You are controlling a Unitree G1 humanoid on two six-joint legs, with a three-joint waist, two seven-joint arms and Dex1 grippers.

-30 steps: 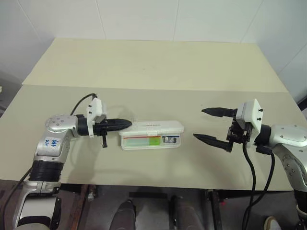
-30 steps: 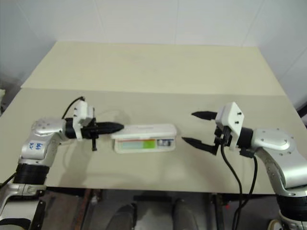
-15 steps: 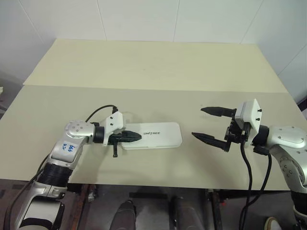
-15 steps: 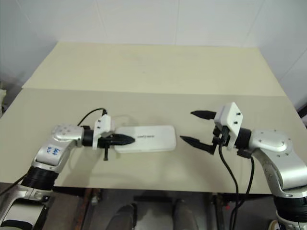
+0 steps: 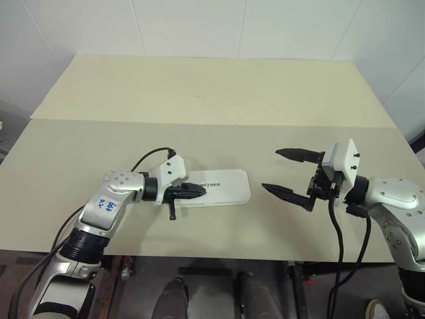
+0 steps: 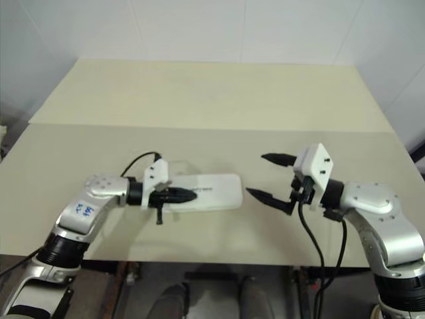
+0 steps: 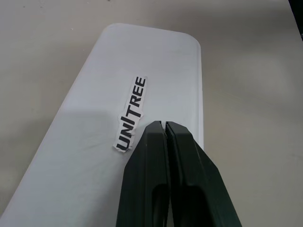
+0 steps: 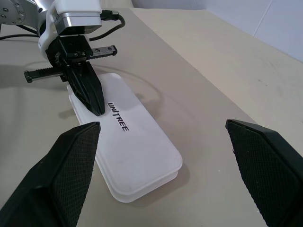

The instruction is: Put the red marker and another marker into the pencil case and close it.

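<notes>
Pencil case (image 5: 212, 187): white, lid down flat, lying lengthwise on the near half of the table (image 5: 199, 93), a little left of centre, dark UNITREE lettering facing up

From the left: left gripper (image 5: 198, 191) reaching in over the case's left end, black fingers (image 7: 163, 156) pressed tight together with nothing between them, tips pointing forward and right and resting on or just above the lid right beside the lettering; contact not certain from these views. Tips sitting at the "UN" end of the printed word in the left wrist view, the rest of the lid stretching away past them to its rounded far corners

Right of the case: a strip of bare tabletop, then right gripper (image 5: 285, 173), well apart from the case's right end, fingers spread wide, one above the other in the head views, holding nothing, pointing left toward the case. Seen from the right wrist: both textured pads (image 8: 71, 156) framing the case, lid seated on its base all round

Markers not to be seen anywhere on the table; contents of the shut case hidden

Surface: pale beige tabletop in two sections with a seam running across behind the case. Behind it, white walls (image 5: 199, 26) with faint panel lines
</notes>
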